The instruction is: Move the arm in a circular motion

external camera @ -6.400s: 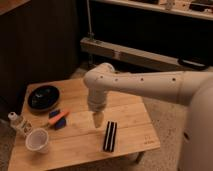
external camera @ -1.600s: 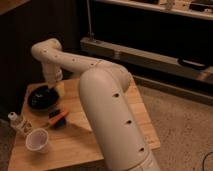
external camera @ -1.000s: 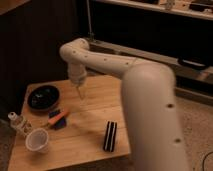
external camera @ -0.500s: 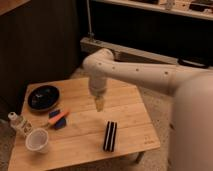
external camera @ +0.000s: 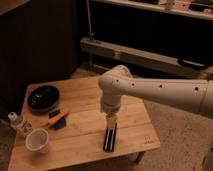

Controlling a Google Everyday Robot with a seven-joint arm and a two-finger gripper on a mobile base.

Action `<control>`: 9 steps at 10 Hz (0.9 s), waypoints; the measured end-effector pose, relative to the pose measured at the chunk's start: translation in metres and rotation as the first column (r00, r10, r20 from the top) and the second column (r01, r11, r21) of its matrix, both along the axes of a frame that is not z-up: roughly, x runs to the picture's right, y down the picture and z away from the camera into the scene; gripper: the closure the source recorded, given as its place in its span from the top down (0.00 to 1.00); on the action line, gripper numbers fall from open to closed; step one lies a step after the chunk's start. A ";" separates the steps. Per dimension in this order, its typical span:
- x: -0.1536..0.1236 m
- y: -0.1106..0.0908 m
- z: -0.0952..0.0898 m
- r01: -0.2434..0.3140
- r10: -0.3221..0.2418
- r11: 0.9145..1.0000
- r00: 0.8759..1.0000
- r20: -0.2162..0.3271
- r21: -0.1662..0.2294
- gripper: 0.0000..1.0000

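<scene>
The arm point(external camera: 160, 92) is a thick, cream-white, tubular arm with small dark screw holes. It reaches in from the right edge, bends at a rounded joint point(external camera: 116, 82) over the table, and points straight down. Its small beige tip, the gripper point(external camera: 111, 120), hangs well above the wooden table point(external camera: 85, 107), right over the far end of a flat black ribbed object point(external camera: 110, 138) near the table's front right. The gripper holds nothing that I can see.
On the table's left stand a black bowl point(external camera: 43, 97), a white cup point(external camera: 37, 141) and a small bottle point(external camera: 17, 122). An orange and a blue item point(external camera: 59, 118) lie between them. Dark cabinets and a metal rail point(external camera: 145, 52) stand behind the table.
The arm has swept from the table's back left, past the middle, toward the front right. Its tip now hangs over the black ribbed object. The things on the table have not moved.
</scene>
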State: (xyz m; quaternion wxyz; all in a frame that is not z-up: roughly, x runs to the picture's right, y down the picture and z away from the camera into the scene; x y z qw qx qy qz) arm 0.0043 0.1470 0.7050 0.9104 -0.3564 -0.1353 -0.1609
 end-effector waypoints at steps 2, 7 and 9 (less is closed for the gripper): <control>-0.015 0.010 0.001 0.048 -0.047 0.999 0.997 0.061 -0.020 0.65; -0.128 0.007 0.019 0.230 -0.213 0.972 0.945 0.247 -0.041 0.65; -0.178 0.000 0.027 0.305 -0.280 0.952 0.906 0.318 -0.028 0.65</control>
